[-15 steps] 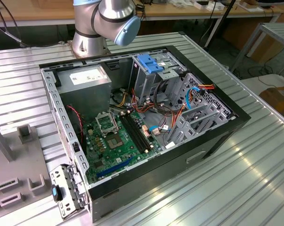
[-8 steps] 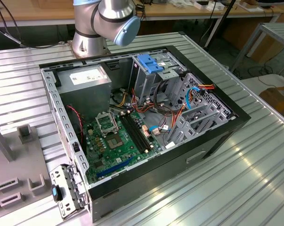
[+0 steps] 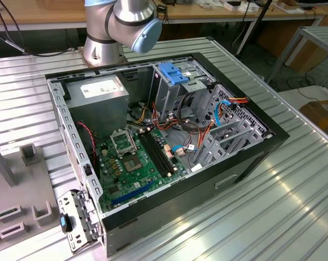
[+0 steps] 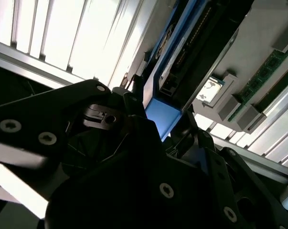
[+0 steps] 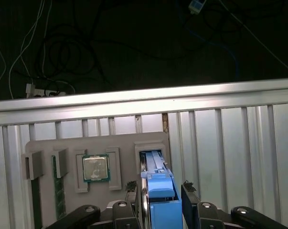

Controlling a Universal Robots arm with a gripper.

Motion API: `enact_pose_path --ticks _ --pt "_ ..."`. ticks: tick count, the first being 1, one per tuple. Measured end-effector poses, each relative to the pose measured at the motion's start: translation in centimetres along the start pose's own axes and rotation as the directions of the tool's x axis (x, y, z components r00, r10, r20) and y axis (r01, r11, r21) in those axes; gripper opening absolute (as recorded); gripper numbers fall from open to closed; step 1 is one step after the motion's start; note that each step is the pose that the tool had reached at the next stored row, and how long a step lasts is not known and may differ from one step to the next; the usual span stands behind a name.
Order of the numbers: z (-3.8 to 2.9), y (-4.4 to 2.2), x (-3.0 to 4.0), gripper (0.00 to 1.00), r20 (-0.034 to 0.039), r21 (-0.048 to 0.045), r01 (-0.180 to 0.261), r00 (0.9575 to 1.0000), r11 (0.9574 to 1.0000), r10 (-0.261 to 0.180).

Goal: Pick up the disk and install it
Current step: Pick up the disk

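Fingers (image 5: 189, 191) of your gripper (image 5: 159, 187) close in on both flat sides of the disk (image 5: 162, 205), pinching it near its blue end, as far as the first wrist view lets you judge. That disk stands on edge at a narrow slot of the grey tray (image 5: 48, 148). This is probably why the grip comes from above, since the upright edge is the part on offer. Whether it has left the slot, you cannot tell. In the tray's other pockets, a square chip (image 5: 96, 168) lies flat in its recess and a memory stick (image 5: 58, 191) sits in a thin groove. In the exterior view, the open computer case (image 3: 251, 157) holds a green board (image 3: 136, 163), a grey power box (image 3: 98, 92) and a metal cage with a blue top (image 3: 174, 73).
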State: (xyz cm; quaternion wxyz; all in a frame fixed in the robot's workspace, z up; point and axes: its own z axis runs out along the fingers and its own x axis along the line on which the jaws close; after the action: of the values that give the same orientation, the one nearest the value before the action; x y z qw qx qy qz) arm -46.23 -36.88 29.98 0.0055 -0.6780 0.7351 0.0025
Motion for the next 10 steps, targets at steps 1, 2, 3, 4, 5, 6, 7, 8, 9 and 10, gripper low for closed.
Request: enact_pose_path --ticks 1,2,3,4,5,6,7,8,9,10 --pt "0.00 0.00 0.00 0.48 0.0000 0.0000 0.000 1.0000 1.0000 0.000" --pt "0.00 0.00 0.00 0.48 0.0000 0.0000 0.000 1.0000 1.0000 0.000" --pt "0.01 0.00 0.00 0.48 0.0000 0.0000 0.000 1.0000 1.0000 0.000" --pt "0.01 0.00 0.00 0.47 0.0000 0.0000 0.000 1.0000 1.0000 0.000" --pt "0.02 0.00 0.00 0.40 0.0000 0.0000 0.000 1.0000 1.0000 0.000" --pt "0.02 0.00 0.00 0.38 0.0000 0.0000 0.000 1.0000 1.0000 0.000" --pt "0.02 0.00 0.00 0.38 0.0001 0.0000 0.000 1.0000 1.0000 0.000" --pt "0.02 0.00 0.00 0.38 0.0001 0.0000 0.000 1.0000 1.0000 0.000" --pt "0.02 0.00 0.00 0.38 0.0001 0.0001 0.000 1.0000 1.0000 0.000" --pt "0.02 0.00 0.00 0.38 0.0000 0.0000 0.000 1.0000 1.0000 0.000"
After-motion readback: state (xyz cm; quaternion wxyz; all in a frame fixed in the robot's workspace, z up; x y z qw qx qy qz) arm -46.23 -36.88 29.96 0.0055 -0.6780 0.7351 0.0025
